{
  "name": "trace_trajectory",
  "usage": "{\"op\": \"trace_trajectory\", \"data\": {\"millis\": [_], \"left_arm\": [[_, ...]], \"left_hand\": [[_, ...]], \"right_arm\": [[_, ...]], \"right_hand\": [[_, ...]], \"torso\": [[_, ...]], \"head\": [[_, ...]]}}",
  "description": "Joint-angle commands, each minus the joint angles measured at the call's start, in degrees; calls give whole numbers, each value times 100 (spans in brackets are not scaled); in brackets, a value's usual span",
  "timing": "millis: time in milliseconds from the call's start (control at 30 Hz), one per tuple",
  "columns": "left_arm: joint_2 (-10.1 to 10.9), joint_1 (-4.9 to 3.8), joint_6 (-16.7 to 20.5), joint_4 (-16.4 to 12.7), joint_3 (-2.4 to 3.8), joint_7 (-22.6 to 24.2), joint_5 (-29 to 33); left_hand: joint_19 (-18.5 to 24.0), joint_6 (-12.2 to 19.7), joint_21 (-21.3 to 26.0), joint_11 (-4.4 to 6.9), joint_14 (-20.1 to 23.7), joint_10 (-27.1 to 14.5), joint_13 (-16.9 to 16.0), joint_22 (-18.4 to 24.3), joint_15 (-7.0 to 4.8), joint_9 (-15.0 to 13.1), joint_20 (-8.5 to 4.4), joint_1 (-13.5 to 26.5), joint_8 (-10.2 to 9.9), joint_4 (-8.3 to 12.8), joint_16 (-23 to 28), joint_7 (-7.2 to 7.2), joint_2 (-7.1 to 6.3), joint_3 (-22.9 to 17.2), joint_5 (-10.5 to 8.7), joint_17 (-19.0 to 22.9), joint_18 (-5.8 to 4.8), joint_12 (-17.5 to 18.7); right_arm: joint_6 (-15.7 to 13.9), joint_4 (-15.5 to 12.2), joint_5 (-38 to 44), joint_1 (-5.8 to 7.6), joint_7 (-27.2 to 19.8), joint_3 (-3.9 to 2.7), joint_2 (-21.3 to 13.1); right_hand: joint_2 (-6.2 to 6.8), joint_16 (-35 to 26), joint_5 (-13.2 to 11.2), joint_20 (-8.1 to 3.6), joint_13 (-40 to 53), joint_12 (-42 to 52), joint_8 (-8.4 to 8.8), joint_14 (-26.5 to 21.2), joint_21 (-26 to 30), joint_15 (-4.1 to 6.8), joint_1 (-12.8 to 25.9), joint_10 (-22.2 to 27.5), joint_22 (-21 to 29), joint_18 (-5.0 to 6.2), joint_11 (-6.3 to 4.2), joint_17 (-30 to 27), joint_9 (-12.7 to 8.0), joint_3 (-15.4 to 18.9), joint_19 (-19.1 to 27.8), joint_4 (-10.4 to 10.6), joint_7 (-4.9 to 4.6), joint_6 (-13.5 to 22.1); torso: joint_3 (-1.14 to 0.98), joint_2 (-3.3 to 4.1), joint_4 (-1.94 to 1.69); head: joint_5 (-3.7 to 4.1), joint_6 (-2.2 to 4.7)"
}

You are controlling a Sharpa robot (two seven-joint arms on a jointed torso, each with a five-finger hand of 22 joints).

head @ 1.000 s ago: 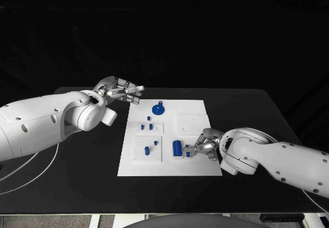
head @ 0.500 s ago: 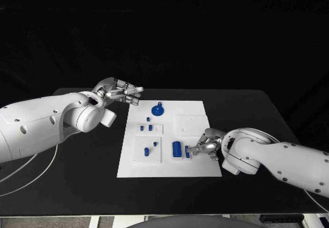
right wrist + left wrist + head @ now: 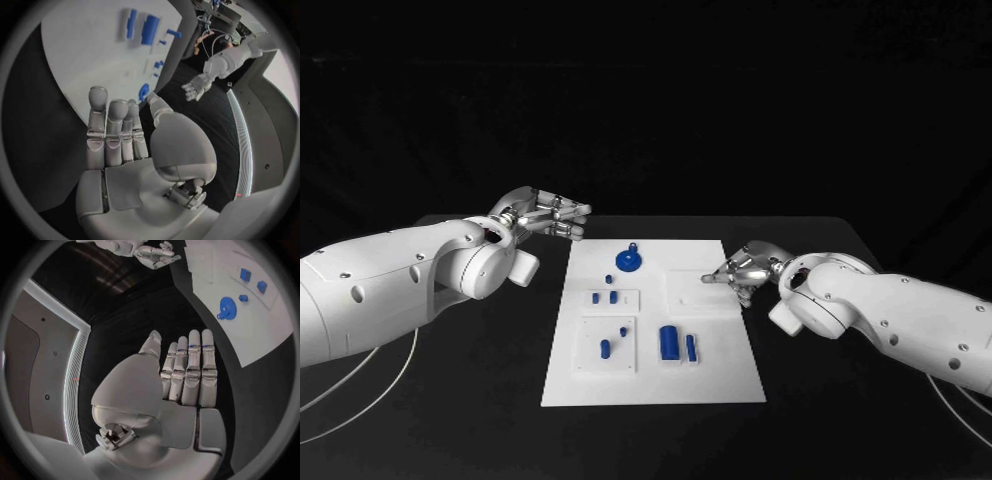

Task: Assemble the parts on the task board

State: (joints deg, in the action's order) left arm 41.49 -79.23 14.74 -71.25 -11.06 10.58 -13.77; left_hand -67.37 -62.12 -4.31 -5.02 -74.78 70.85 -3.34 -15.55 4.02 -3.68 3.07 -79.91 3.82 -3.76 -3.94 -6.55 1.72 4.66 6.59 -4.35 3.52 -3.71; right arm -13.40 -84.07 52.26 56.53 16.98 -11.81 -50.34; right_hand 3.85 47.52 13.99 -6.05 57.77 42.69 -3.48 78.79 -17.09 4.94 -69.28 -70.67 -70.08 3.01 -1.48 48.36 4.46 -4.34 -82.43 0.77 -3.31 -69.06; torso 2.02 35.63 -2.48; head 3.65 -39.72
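Nothing's being held by either hand: the left hand [image 3: 548,215] is kept flat with fingers straight and empty off the task board's [image 3: 718,385] far left corner, the right hand [image 3: 738,272] likewise at its right edge. Blue parts [image 3: 671,343] are left scattered on the board.

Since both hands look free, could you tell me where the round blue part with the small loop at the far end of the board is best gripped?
Probably by its rim: the round blue part lies flat on the task board, so fingers should come from above and pinch across the disc. The left hand hovers nearer it than the right hand.
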Motion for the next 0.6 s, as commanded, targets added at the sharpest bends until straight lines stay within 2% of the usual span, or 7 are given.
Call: {"op": "trace_trajectory", "data": {"millis": [33, 100, 233, 300, 367, 433, 600], "left_arm": [[-89, -4, 106, 219, 6, 360, 473], [-156, -3, 83, 408, 6, 445, 595], [-264, -1, 4, 727, 9, 568, 824], [-324, 5, -51, 878, 11, 629, 962], [-396, 21, -136, 1042, 14, 696, 1119], [-468, 46, -202, 1191, 19, 763, 1251], [-602, 103, -267, 1447, 33, 872, 1453]], "left_hand": [[53, -60, -13, 24, 79, 18, -1, -9, 8, -2, -5, -120, 3, 76, 34, 21, 31, -26, 34, 15, -52, 25], [86, -87, -13, 28, 180, -68, 1, -21, 13, -1, 8, -229, -1, 159, 39, 56, 54, -69, 40, 26, -46, 30], [266, -36, 28, 17, 422, -264, 3, -32, 42, 4, 77, -325, -13, 312, 39, 77, 77, -148, 44, 43, -36, 35], [460, 2, 58, 7, 651, -359, 3, 4, 73, 6, 151, -294, -17, 341, 42, 82, 73, -159, 50, 61, -50, 35], [704, 65, 60, -5, 935, -490, 5, 77, 120, 7, 263, -223, -16, 374, 46, 92, 53, -159, 64, 69, -37, 43], [897, 144, 63, -41, 1143, -618, 3, 170, 170, 13, 373, -109, -18, 397, 47, 81, 17, -132, 55, 76, -1, 40], [1096, 231, 45, -58, 1494, -875, 6, 538, 242, 16, 672, 102, -21, 565, 55, 121, 14, -103, 60, 86, 285, 40]], "right_arm": [[-220, 569, -1433, 163, -1768, -8, 217], [-179, 1066, -1779, 276, -2120, -20, 435], [22, 1869, -2339, 403, -2549, -101, 835], [160, 2186, -2531, 433, -2711, -151, 1004], [291, 2482, -2721, 454, -2865, -197, 1167], [401, 2730, -2853, 466, -2988, -231, 1305], [514, 3083, -3012, 479, -3147, -267, 1501]], "right_hand": [[-293, -493, -203, 85, -588, -578, -10, -333, 577, -92, -395, 260, 444, 127, 73, -260, -46, -93, 257, -408, -53, 143], [-390, -1021, -286, 200, -1568, -1256, -4, -340, 1076, -163, -404, 199, 1071, 175, 110, -713, -67, -316, 230, -693, -165, 312], [-525, -2929, -455, 661, -4129, -3240, -61, -852, 1267, -652, -378, -58, 2788, 214, 478, -2169, -68, -1089, 1660, -1151, -341, 577], [-502, -3580, -432, 834, -4786, -3725, -11, -1026, 1361, -812, -185, 155, 3392, 236, 618, -2683, -84, -1266, 1867, -1178, -400, 659], [-454, -4349, -343, 1165, -5437, -3913, -11, -1474, 1369, -1093, 42, 554, 4219, 170, 818, -3325, -89, -1400, 2640, -1141, -377, 833], [-457, -4373, -282, 1431, -5439, -3911, -33, -1634, 1346, -1176, 153, 790, 5176, 337, 864, -4169, -78, -1378, 2801, -1095, -385, 859], [-495, -4403, -146, 1611, -5448, -3928, -12, -1670, 1302, -1220, 167, 882, 6268, 539, 890, -4491, -89, -969, 2667, -1014, -377, 940]], "torso": [[31, -77, 31], [37, -103, 43], [33, -127, 65], [27, -141, 63], [20, -154, 56], [21, -177, 55], [13, -218, 34]], "head": [[-11, 180], [0, 265], [-24, 396], [-25, 455], [-16, 528], [-14, 552], [-43, 617]]}}
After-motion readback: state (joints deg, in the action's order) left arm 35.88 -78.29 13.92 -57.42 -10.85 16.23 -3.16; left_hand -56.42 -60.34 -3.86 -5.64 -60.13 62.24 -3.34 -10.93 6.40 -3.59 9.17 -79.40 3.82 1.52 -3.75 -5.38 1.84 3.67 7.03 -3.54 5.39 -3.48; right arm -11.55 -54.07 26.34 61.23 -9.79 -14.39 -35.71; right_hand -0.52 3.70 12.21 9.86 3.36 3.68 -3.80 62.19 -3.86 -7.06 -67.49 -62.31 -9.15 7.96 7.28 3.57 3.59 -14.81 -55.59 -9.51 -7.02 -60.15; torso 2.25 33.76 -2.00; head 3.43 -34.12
